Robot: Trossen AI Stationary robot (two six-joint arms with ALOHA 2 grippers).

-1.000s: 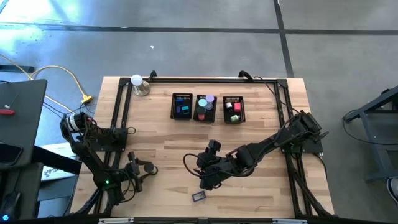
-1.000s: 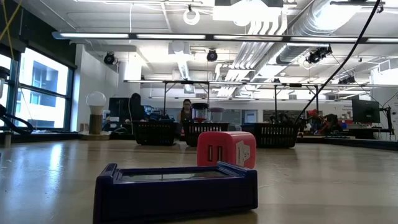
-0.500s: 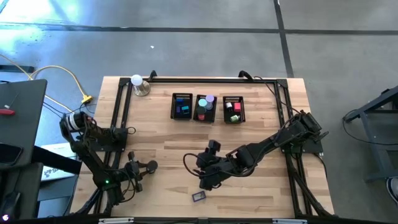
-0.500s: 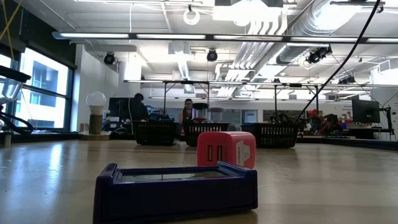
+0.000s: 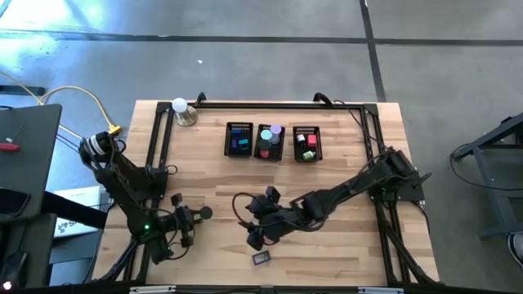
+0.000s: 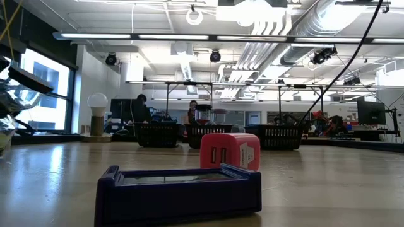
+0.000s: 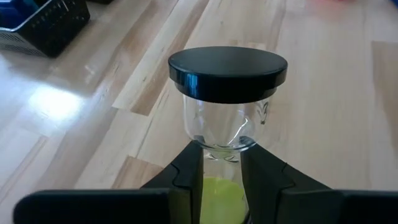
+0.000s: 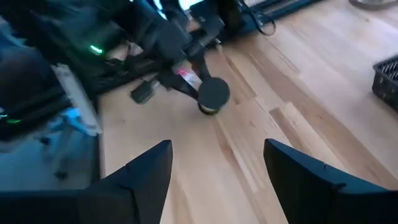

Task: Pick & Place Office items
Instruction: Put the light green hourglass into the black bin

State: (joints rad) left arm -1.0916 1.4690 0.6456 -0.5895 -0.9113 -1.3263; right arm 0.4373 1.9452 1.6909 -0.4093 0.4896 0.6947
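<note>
Meanwhile, a clear hourglass (image 7: 227, 99) with green sand is being clamped by the left gripper (image 7: 221, 180); the right gripper (image 8: 217, 168) is being held apart.

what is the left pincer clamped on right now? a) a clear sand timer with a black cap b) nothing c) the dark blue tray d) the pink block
a: in the left wrist view the left pincer pinches the narrow waist of the clear sand timer, black cap up, green sand below.

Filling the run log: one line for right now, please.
left gripper: shut on hourglass, lifted | right gripper: open, empty, above table | navy tray, pink block: on table
</note>
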